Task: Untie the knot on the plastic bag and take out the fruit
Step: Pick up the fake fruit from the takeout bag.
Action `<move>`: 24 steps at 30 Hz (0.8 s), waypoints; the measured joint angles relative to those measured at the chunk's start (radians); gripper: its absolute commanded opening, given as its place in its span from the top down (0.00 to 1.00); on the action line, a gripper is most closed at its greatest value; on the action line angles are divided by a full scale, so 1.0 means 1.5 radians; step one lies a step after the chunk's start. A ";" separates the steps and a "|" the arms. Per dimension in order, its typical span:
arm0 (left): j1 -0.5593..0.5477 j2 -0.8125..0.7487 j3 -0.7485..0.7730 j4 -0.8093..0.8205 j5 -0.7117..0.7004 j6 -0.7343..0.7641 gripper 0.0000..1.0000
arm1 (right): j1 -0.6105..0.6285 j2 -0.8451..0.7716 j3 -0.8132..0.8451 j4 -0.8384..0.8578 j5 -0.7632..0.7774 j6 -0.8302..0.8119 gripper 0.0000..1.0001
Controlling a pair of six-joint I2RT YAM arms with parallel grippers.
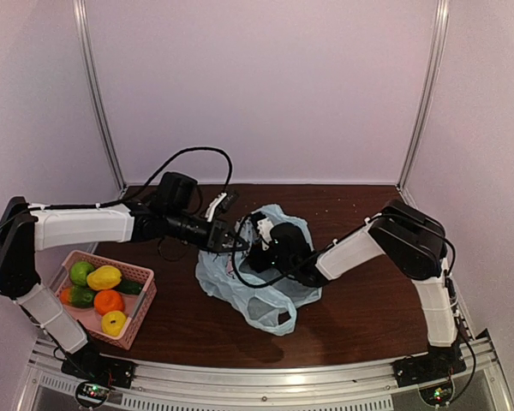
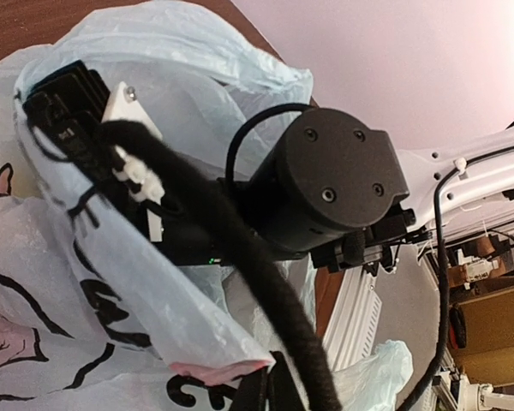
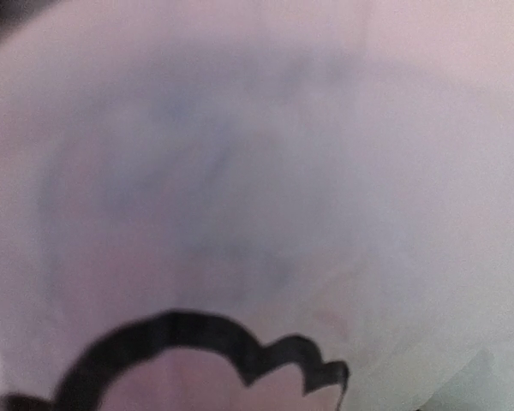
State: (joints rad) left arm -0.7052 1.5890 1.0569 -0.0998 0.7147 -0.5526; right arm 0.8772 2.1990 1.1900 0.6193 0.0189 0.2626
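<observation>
Table (image 1: 368,300): plastic bag (image 1: 270,312) at centre; basket (image 1: 124,267) near left, apart from bag; fruit (image 1: 103,278) in basket; left arm (image 1: 77,227) and right arm (image 1: 351,248) meeting over bag.

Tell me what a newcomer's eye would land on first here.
The crumpled pale blue plastic bag at the table's centre, with the left end effector at its upper edge and the right end effector pushed into its folds. Next, the bright fruit piled in the pink basket at the near left.
</observation>
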 measured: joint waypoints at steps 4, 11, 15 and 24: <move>0.018 -0.012 -0.006 -0.011 -0.016 0.006 1.00 | 0.000 -0.029 -0.043 0.008 -0.004 0.002 0.61; 0.101 -0.057 -0.026 -0.044 -0.046 0.033 1.00 | -0.001 -0.180 -0.157 -0.009 -0.022 0.001 0.63; 0.116 -0.060 -0.026 -0.062 -0.050 0.051 1.00 | 0.000 -0.263 -0.213 -0.032 -0.044 -0.002 0.63; 0.113 -0.036 -0.030 -0.057 -0.030 0.063 1.00 | 0.046 -0.377 -0.285 -0.137 -0.067 -0.017 0.60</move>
State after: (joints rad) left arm -0.5358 1.5349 1.0122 -0.1856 0.6701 -0.4583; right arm 0.9455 1.6337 0.7624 0.4145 -0.0818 0.2367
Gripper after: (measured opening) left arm 0.008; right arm 0.511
